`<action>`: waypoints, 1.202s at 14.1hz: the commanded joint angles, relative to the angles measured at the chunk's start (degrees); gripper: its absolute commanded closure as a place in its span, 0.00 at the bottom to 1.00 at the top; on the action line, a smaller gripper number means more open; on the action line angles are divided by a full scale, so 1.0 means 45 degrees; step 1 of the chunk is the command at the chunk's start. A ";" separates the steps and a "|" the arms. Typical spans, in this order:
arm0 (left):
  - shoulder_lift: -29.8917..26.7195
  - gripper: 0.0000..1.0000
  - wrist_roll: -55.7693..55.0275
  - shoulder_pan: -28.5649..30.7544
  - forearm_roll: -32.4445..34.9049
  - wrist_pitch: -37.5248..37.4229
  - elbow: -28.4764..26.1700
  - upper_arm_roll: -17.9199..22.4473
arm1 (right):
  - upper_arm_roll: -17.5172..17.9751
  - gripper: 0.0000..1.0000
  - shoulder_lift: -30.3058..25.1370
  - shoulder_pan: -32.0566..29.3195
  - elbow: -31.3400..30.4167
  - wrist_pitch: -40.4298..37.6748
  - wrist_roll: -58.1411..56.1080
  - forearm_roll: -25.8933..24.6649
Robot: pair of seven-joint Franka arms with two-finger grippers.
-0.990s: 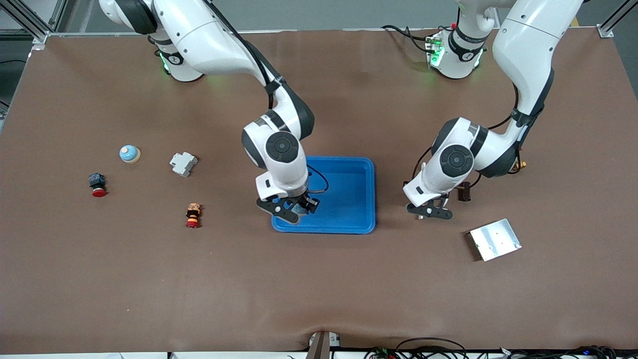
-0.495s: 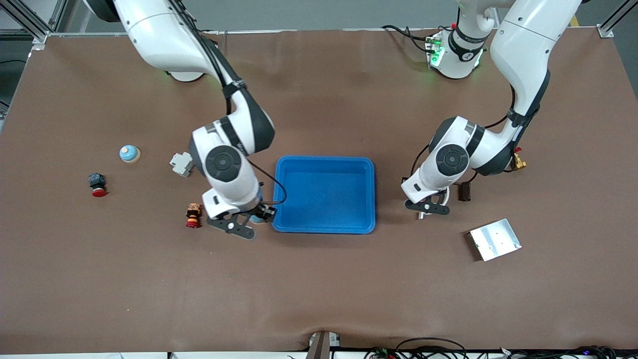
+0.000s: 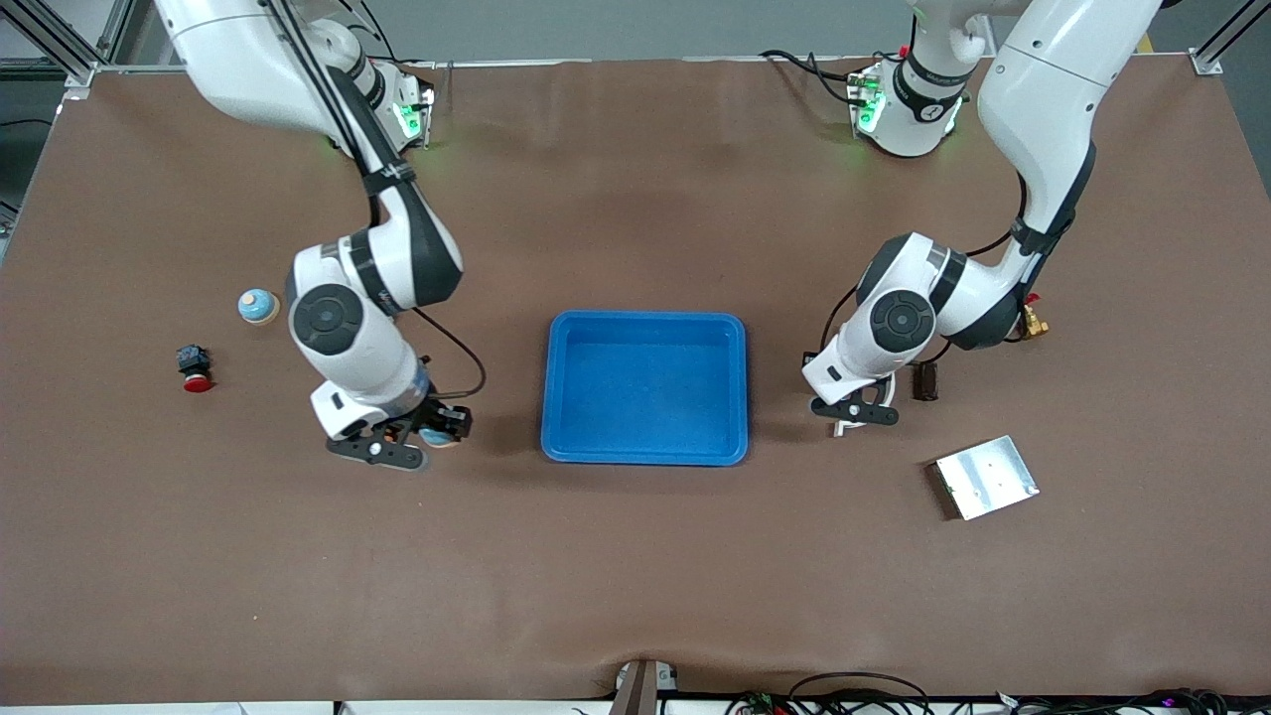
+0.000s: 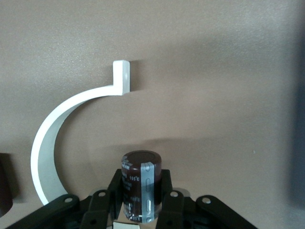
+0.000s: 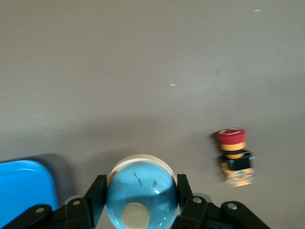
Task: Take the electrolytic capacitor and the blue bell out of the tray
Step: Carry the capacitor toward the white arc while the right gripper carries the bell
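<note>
Right end effector (image 3: pixel 425 444), gripping bell (image 5: pixel 138 189), left the tray (image 3: pixel 645 447).

You get even, bright overhead light on the brown table (image 3: pixel 635 556); soft shadows sit close under both arms. Right wrist view: the red-capped button (image 5: pixel 233 155) is smeared by motion (edges doubled). Left wrist view is sharp, no glare.

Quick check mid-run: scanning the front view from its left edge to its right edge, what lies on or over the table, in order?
Red push button → loose bell → right gripper shut on a second bell → blue tray → left gripper with the capacitor, hidden here → dark block → metal plate
</note>
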 commanded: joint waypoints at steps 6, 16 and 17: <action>0.0245 1.00 -0.0829 0.0231 0.0081 0.0525 0.0001 -0.0112 | 0.0263 1.00 -0.2271 -0.1765 -0.3689 0.1701 -0.2916 -0.0135; 0.0363 1.00 -0.0888 0.0388 0.0081 0.0701 0.0001 -0.0112 | 0.0303 1.00 -0.2312 -0.3737 -0.5977 0.4496 -0.5807 0.0000; 0.0363 1.00 -0.0907 0.0388 0.0081 0.0701 0.0001 -0.0112 | 0.0322 1.00 -0.2195 -0.3913 -0.6015 0.4496 -0.5887 0.0001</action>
